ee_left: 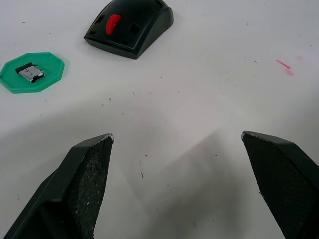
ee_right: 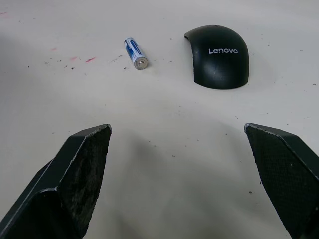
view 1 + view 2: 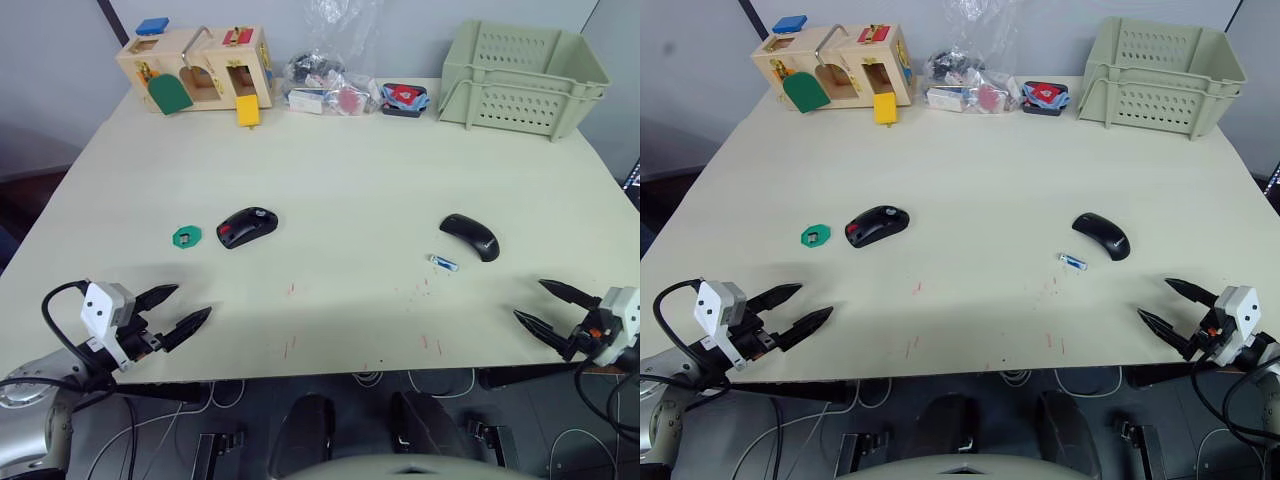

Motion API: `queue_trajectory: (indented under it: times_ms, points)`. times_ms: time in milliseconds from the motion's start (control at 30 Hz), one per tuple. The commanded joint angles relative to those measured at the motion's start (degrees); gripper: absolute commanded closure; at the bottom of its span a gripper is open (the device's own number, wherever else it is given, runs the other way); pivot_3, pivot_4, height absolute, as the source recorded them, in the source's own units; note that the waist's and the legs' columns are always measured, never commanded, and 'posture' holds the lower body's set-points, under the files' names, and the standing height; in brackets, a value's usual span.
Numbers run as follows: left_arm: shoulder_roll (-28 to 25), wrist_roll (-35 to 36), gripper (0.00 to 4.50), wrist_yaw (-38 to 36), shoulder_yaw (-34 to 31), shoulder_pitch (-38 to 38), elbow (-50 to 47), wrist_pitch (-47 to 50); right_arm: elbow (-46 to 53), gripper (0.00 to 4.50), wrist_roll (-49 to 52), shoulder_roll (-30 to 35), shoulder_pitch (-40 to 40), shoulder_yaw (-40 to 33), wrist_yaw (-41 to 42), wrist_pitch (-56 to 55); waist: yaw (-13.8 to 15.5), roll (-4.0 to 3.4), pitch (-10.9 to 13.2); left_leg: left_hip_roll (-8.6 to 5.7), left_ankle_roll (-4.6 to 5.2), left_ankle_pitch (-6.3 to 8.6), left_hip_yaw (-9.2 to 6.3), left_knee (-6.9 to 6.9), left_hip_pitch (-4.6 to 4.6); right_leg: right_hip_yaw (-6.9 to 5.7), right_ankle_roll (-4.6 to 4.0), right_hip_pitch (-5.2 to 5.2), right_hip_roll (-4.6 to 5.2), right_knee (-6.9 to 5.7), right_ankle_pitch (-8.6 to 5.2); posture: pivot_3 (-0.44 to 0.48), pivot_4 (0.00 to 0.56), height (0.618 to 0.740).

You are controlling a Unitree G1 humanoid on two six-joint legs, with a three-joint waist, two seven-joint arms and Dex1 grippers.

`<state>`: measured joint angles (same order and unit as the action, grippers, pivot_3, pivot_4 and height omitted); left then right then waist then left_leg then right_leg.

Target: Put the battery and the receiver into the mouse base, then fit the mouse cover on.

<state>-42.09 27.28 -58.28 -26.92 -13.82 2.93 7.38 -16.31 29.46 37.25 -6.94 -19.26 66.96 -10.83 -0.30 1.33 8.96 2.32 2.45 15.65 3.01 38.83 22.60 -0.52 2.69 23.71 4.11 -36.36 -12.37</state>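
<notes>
The black mouse base (image 3: 246,226) with a red patch lies left of the table's middle. Just left of it, a flat green octagonal piece (image 3: 186,236) carries the small metal receiver (image 1: 30,72). On the right lies the glossy black mouse cover (image 3: 470,236), with the white and blue battery (image 3: 443,263) close beside it toward the front. My left gripper (image 3: 173,309) hovers open at the front left edge, short of the base. Open too, my right gripper (image 3: 552,306) sits at the front right edge, short of the cover and battery.
At the back stand a wooden latch box (image 3: 195,68), a clear plastic bag of small parts (image 3: 325,85), a small red and blue item (image 3: 404,98) and a pale green crate (image 3: 522,76). Red marks dot the table (image 3: 340,170) near the front.
</notes>
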Motion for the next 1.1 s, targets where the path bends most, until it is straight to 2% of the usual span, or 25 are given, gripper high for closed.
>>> queue_trajectory:
  times_ms: [33, 500, 733, 933, 1100]
  points:
    - [0.07, 0.6, 0.11, -0.2, -1.63, -0.24, -0.52, -1.35, -0.53, 0.0, 0.49, 1.01, 0.55, -2.54, 0.75, -1.87, 0.0, 0.0, 0.0, 0.0, 0.0, 0.0, 0.0, 0.0, 0.0, 0.0, 0.0, 0.0, 0.0, 0.0, 0.0, 0.0, 0.15, 0.74]
    - [-0.12, 1.68, 0.11, -2.17, -2.3, 0.01, 2.31, -3.19, -1.89, 0.0, -0.05, 0.59, 1.47, -2.56, 2.29, -4.61, 0.01, -0.02, 0.01, 0.0, 0.0, 0.0, 0.0, -0.02, 0.0, -0.01, 0.0, 0.0, 0.0, 0.01, 0.0, 0.0, 0.15, 0.74]
    - [-0.74, 1.52, 0.11, -1.84, -1.76, 1.07, 2.1, -2.7, 1.83, 0.0, 2.47, 0.16, 0.6, -2.45, 4.37, -2.52, 0.02, -0.03, 0.01, 0.0, 0.0, 0.0, -0.01, -0.02, -0.01, -0.01, 0.0, 0.0, -0.01, 0.0, 0.0, 0.0, 0.15, 0.74]
    - [-2.96, 0.94, 0.11, -2.63, 0.11, 6.83, 4.03, -1.34, 7.76, 0.0, 5.89, -0.69, -0.22, -1.73, 5.47, 1.24, 0.35, -0.04, 0.02, -0.01, 0.0, 0.0, -0.02, -0.02, 0.0, -0.03, 0.0, -0.01, -0.01, 0.0, 0.0, 0.0, 0.15, 0.74]
    - [-5.71, -0.77, 0.11, -5.39, 3.87, 15.47, 10.48, -1.54, 13.17, 0.0, 8.1, -1.14, -0.34, -0.69, 6.47, 5.02, 0.85, -0.05, 0.02, -0.06, 0.0, -0.01, -0.02, -0.02, -0.01, -0.04, 0.01, -0.01, -0.05, -0.02, 0.01, 0.0, 0.15, 0.74]
